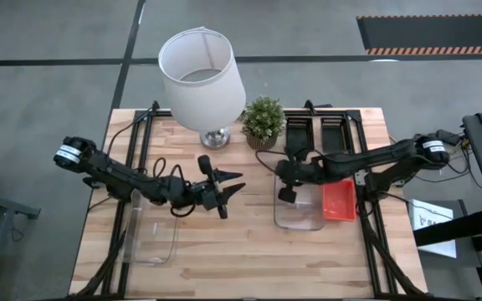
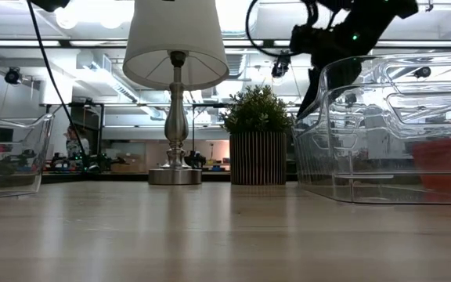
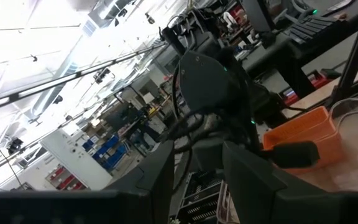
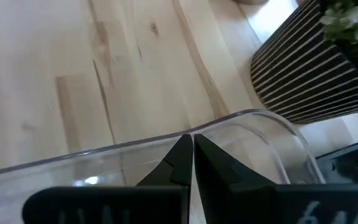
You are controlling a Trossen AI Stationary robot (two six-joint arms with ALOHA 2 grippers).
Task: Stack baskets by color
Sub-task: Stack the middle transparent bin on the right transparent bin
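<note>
A clear basket (image 1: 301,216) stands on the table right of centre, with a red-orange basket (image 1: 339,201) against its right side. My right gripper (image 1: 284,196) is shut with nothing between its fingers. It slants down over the clear basket's left rim (image 4: 247,118). A second clear basket (image 1: 153,234) rests on the table at the left. My left gripper (image 1: 236,184) hovers open beside it, over the table's middle, pointing toward the right arm. Two black baskets (image 1: 320,134) lie at the far edge. My right gripper's shut fingertips (image 4: 182,155) stand right at the clear basket's left rim (image 4: 129,149), near its far corner, coming from above at a slant. Whether they touch the rim, I cannot tell.
A white-shaded lamp (image 1: 201,67) and a small potted plant (image 1: 264,121) stand at the far middle, close to the right gripper. Bare wood lies between the two clear baskets and along the near edge.
</note>
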